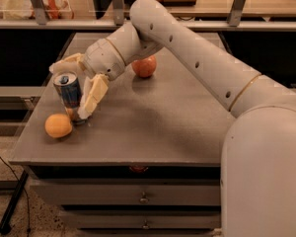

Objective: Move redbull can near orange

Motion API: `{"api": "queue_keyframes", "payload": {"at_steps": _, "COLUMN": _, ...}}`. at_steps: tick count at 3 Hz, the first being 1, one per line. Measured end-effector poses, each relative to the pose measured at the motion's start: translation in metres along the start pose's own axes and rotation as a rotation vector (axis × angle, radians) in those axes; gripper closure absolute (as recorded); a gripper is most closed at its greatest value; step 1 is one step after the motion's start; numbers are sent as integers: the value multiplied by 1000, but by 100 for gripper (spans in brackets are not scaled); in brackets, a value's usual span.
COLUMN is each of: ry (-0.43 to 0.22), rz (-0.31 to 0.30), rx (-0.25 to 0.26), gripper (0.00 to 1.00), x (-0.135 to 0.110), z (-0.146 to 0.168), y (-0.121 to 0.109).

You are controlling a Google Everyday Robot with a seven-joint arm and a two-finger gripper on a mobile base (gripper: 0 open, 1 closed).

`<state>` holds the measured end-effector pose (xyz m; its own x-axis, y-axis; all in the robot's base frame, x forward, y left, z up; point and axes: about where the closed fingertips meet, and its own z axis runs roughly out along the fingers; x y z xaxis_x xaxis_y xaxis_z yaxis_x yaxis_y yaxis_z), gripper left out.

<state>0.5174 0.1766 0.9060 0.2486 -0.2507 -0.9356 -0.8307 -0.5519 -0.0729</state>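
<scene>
- Gripper (73, 92) at left of frame, open around redbull can (67, 89).
- Upright on table (153, 132), just beside orange (58, 125) at lower left.

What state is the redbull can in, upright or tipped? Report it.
Upright: the redbull can stands on the table beside the orange, silver top facing up, with the gripper around it.

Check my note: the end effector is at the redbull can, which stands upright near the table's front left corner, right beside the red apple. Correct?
Not quite. In the camera view the redbull can stands upright beside the orange, not the apple, which sits farther back on the table. The end effector is at the can, as noted.
</scene>
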Motion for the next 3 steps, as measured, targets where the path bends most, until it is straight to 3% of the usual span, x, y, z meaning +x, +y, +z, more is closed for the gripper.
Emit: {"api": "queue_keyframes", "payload": {"at_steps": 3, "ry": 84, "rz": -16, "rx": 22, "gripper": 0, "x": 1, "z": -45, "y": -20}}
